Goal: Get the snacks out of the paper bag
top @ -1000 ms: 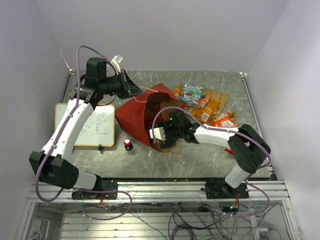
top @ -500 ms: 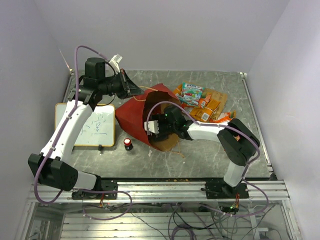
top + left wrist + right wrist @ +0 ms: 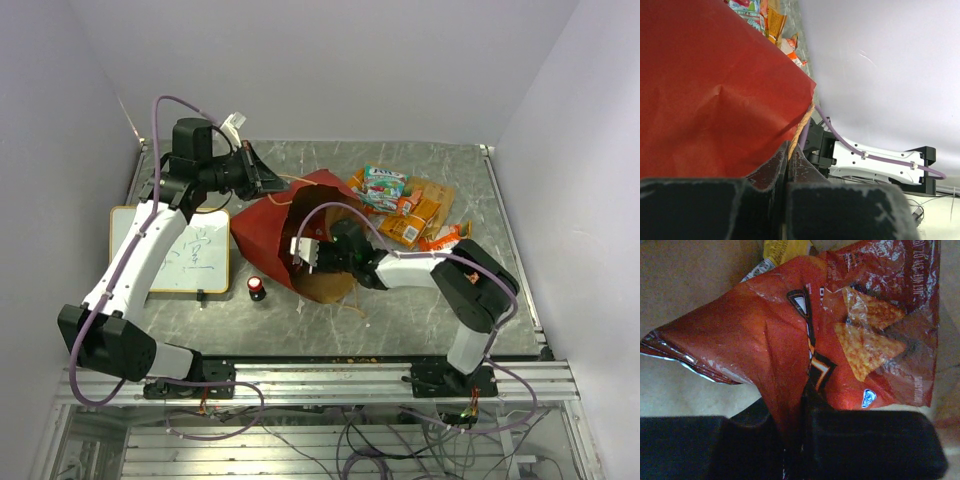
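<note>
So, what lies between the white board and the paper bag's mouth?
A small red-and-black cylinder stands there, between the white board and the paper bag; the top view shows it.

A red paper bag [image 3: 262, 228] lies on its side on the grey counter [image 3: 440, 310], its brown mouth facing right; the right arm [image 3: 412, 268] reaches into that mouth; the left fingers [image 3: 262, 180] sit at the bag's far edge; snacks [image 3: 405, 205] lie heaped just right of the bag; a white board [image 3: 195, 255] and a small red-and-black cylinder [image 3: 257, 288] are on its left.
</note>
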{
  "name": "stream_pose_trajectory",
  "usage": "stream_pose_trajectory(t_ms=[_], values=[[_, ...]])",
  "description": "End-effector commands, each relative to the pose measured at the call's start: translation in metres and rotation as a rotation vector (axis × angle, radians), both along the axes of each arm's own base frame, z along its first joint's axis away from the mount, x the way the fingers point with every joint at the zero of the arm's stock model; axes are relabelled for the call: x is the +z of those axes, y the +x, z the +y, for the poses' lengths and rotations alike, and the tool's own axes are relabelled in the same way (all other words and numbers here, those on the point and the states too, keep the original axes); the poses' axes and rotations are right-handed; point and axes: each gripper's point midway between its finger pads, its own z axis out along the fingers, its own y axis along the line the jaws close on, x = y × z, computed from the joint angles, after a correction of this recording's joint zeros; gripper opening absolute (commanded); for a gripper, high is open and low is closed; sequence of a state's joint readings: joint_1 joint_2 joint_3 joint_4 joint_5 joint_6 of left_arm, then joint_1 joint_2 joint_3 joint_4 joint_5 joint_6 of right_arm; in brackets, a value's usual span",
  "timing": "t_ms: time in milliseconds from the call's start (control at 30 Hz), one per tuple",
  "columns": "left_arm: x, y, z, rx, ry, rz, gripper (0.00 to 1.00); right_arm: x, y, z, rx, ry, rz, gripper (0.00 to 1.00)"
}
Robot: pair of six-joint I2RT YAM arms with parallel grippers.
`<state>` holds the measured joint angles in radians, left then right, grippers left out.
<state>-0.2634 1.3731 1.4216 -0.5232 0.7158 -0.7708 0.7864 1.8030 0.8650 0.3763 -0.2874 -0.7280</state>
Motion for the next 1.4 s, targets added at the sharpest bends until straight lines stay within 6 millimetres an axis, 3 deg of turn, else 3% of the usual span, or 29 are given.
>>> stream_pose_trajectory(t_ms=[0, 267, 400, 533, 733, 900, 1167, 1367], values=[[0.010, 0.001, 0.001, -0.007, -0.022, -0.033, 0.07, 0.033, -0.002, -0.002, -0.064, 0.094, -0.001, 0.03], [0.006, 0.006, 0.002, 0.014, -0.015, -0.037, 0.07, 0.082, -0.020, -0.013, -0.113, 0.181, 0.062, 0.00], [0.006, 0.009, 0.004, 0.027, -0.011, -0.041, 0.07, 0.109, -0.039, -0.020, -0.098, 0.212, 0.112, 0.00], [0.008, 0.012, 0.004, 0.035, -0.010, -0.050, 0.07, 0.135, -0.051, -0.037, -0.127, 0.245, 0.098, 0.00], [0.011, 0.018, 0.005, 0.043, -0.014, -0.063, 0.07, 0.175, -0.049, -0.067, -0.246, 0.256, 0.028, 0.00], [0.013, 0.028, 0.006, 0.051, -0.005, -0.073, 0.07, 0.233, -0.049, -0.085, -0.281, 0.303, -0.074, 0.00], [0.009, 0.035, 0.006, 0.057, 0.002, -0.068, 0.07, 0.346, -0.059, -0.109, -0.284, 0.444, -0.281, 0.00], [0.011, 0.038, 0.010, 0.077, 0.015, -0.076, 0.07, 0.402, -0.069, -0.119, -0.263, 0.519, -0.381, 0.00]])
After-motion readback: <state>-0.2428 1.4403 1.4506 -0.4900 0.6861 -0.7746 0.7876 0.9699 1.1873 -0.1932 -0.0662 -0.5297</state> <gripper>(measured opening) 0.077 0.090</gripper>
